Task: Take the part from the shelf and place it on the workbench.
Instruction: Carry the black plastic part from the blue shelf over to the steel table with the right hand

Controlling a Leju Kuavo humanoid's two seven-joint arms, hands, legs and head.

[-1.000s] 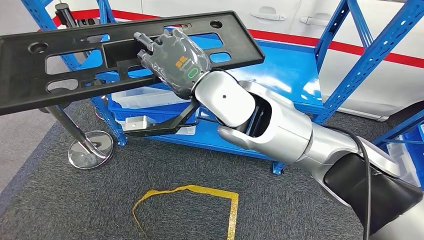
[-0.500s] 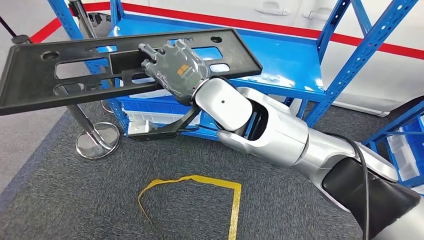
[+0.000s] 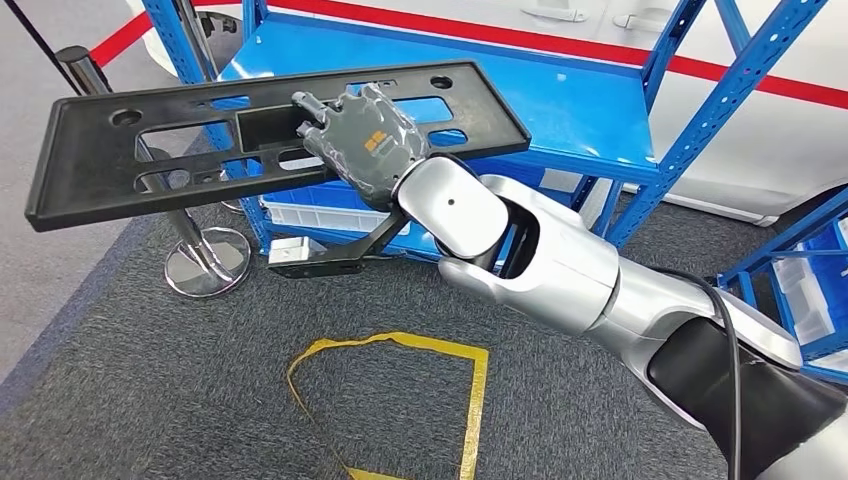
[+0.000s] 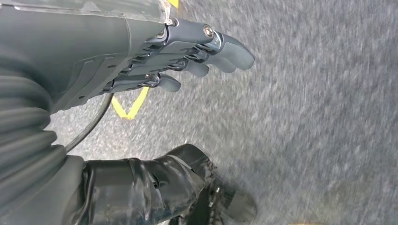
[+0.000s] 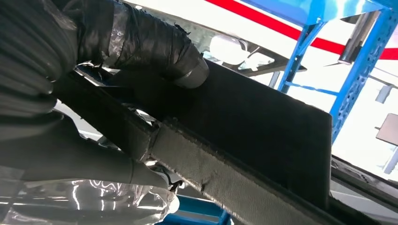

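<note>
Part [image 3: 180, 150], long axis stretching toward the frame's upper left, sits gripped in the right hand [image 3: 368, 145] (left hand [image 4: 187, 61] hangs loosely open, holding nothing).

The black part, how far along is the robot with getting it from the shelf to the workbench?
Done: the black part is off the blue shelf, gripped by the right hand and held in the air over the carpet. The left hand hangs with nothing in it. Left: carrying it over and setting it down; the pictures do not settle where the workbench is.
</note>
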